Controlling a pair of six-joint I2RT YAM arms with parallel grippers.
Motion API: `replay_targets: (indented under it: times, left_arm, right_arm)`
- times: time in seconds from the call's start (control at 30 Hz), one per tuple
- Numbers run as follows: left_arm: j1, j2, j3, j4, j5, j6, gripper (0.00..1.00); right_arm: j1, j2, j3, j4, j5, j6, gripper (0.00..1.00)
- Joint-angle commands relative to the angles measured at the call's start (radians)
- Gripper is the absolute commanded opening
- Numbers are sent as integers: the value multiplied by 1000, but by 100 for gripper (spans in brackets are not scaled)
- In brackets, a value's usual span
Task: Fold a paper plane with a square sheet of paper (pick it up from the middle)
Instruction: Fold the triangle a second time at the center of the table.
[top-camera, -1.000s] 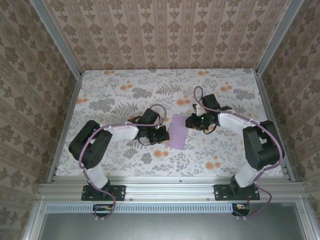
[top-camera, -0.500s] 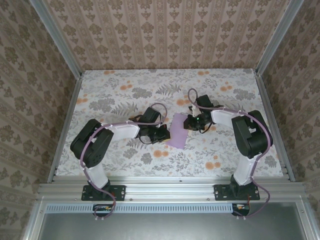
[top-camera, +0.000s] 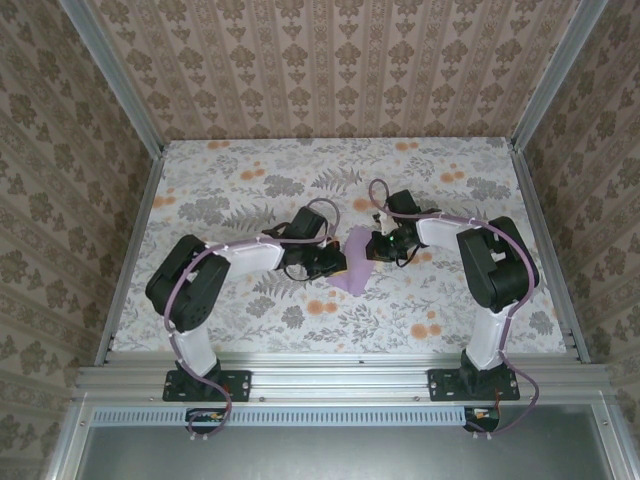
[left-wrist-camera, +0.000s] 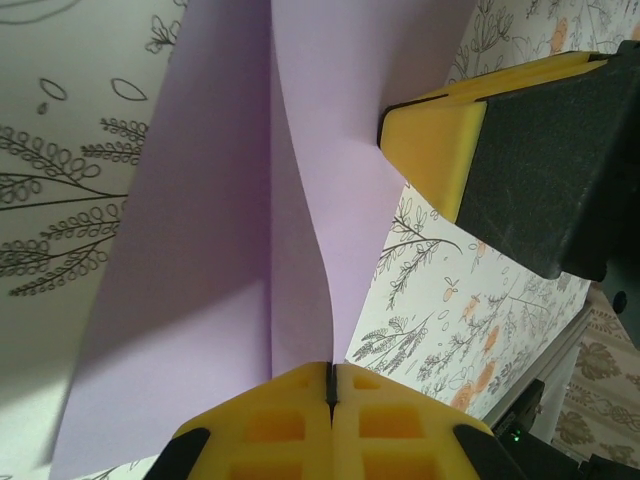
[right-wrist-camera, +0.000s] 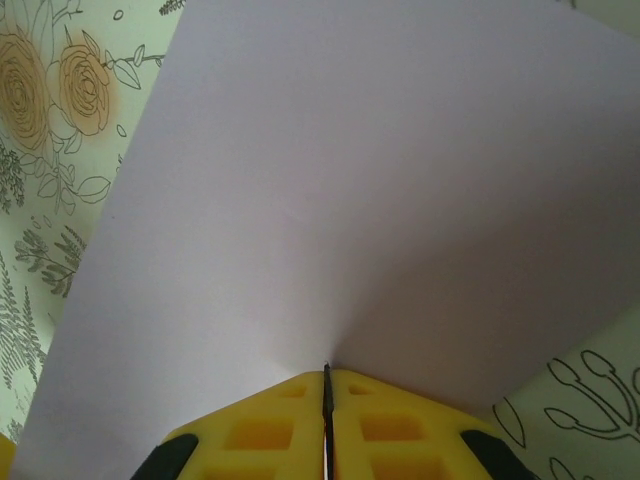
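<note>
Right pincer lowered, now resting on the square sheet of paper at its right edge, left pincer pinching the left, sheet bowed between.

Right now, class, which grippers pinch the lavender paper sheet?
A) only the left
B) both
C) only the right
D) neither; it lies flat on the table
A: only the left gripper is shut on an edge of the lavender paper sheet; the right gripper rests on top of it.
</note>
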Motion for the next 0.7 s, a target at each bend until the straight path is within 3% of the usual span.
replay_targets:
  times: [0.0, 0.67]
  left_arm:
    - [-10, 23, 37, -24, 25, 20, 2]
    - [-20, 131, 151, -54, 53, 36, 2]
  right_arm:
    - [7, 23, 19, -41, 27, -26, 11]
    - [17, 26, 11, -20, 5, -31, 10]
